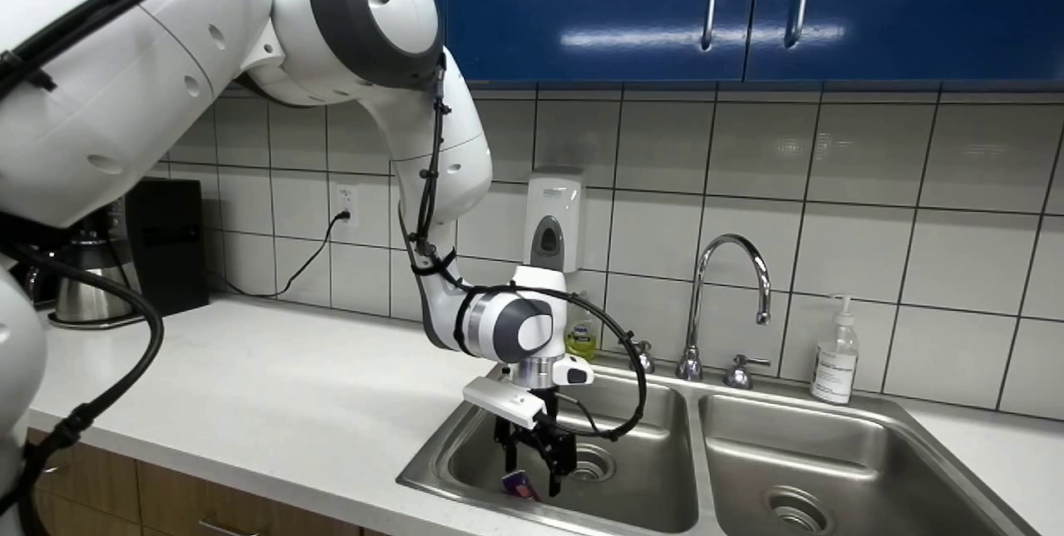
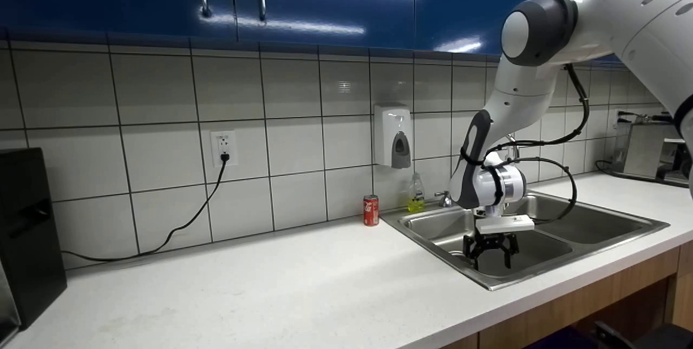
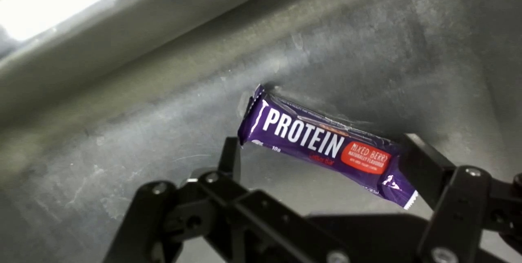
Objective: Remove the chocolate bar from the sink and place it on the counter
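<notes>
Gripper (image 2: 492,263) spread apart; chocolate bar (image 3: 322,144) purple-wrapped, lettered PROTEIN in white; red MIXED BERRY patch.

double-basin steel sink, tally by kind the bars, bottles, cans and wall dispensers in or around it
Bars: 1, the slim purple wrapped bar
Bottles: 2, the clear plastic pump bottle and the clear bottle of yellow-green liquid
Cans: 1, the small red can
Wall dispensers: 1, the white plastic dispenser with a grey front patch
Total: 5

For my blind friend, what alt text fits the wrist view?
A purple wrapped bar marked PROTEIN and MIXED BERRY lies slanted in a steel sink. An open black gripper, seen close up, spans the lower foreground.
</notes>
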`<state>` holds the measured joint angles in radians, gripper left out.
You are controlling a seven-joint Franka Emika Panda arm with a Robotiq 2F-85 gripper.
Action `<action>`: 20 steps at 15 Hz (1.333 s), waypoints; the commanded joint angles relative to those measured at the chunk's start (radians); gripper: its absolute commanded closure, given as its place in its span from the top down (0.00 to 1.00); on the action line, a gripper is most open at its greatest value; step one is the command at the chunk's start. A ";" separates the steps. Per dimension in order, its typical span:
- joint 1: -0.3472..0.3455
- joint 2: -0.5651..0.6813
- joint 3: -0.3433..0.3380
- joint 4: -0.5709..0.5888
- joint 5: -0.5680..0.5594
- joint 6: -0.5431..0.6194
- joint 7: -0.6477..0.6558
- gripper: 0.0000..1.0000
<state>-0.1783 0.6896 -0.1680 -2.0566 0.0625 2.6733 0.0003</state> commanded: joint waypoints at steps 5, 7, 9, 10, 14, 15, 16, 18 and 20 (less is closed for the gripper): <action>0.000 0.002 0.000 0.004 -0.036 -0.005 -0.013 1.00; 0.001 0.002 0.000 0.008 -0.062 -0.015 -0.033 1.00; -0.005 0.004 0.004 0.015 -0.080 -0.023 -0.053 1.00; -0.007 0.006 0.005 0.021 -0.093 -0.030 -0.066 1.00; -0.035 0.013 0.032 0.047 -0.129 -0.069 -0.169 1.00; -0.049 0.016 0.045 0.056 -0.134 -0.088 -0.212 1.00; -0.057 0.019 0.053 0.065 -0.138 -0.109 -0.247 1.00; -0.062 0.029 0.057 0.087 -0.151 -0.149 -0.300 1.00; -0.063 0.040 0.054 0.107 -0.168 -0.182 -0.332 1.00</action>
<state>-0.2079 0.7112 -0.1370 -2.0007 -0.0709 2.5613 -0.2683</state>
